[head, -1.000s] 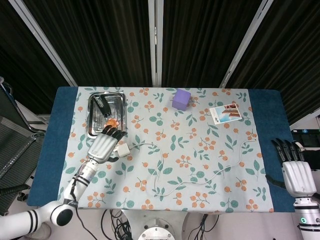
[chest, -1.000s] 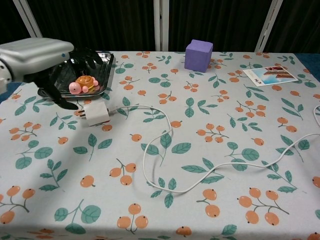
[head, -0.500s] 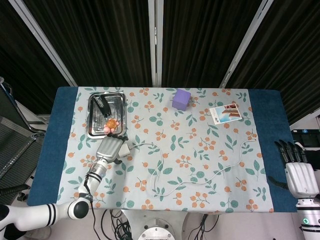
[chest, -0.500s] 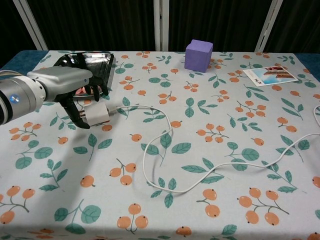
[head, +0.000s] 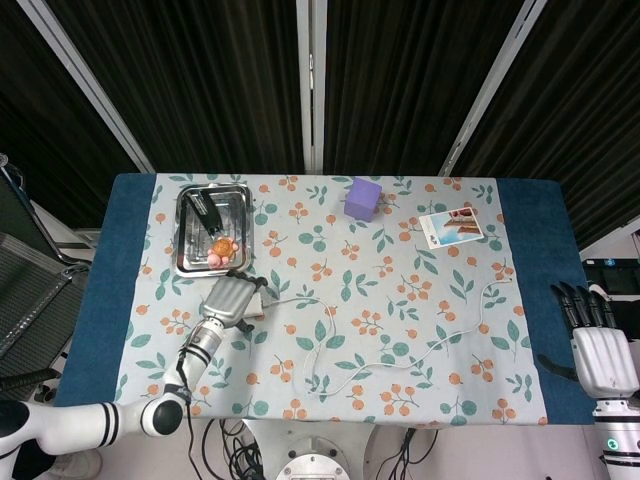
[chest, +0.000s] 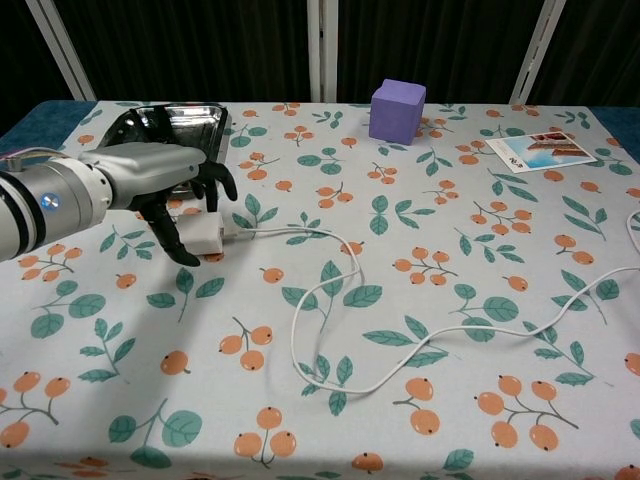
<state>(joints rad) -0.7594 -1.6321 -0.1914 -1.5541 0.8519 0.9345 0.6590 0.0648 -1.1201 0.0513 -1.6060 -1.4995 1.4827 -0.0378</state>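
A table (head: 110, 300) under a floral cloth (head: 400, 330) carries a steel tray (head: 186, 236) at far left, a purple cube (head: 362, 198) at far centre, a picture card (head: 452, 226) at far right, and a white charger (chest: 205, 232) whose cable (head: 400, 358) trails rightward.

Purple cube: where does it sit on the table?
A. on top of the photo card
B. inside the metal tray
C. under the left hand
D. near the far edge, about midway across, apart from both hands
D. The purple cube stands alone on the cloth near the far edge, between the tray and the card, far from the left hand.
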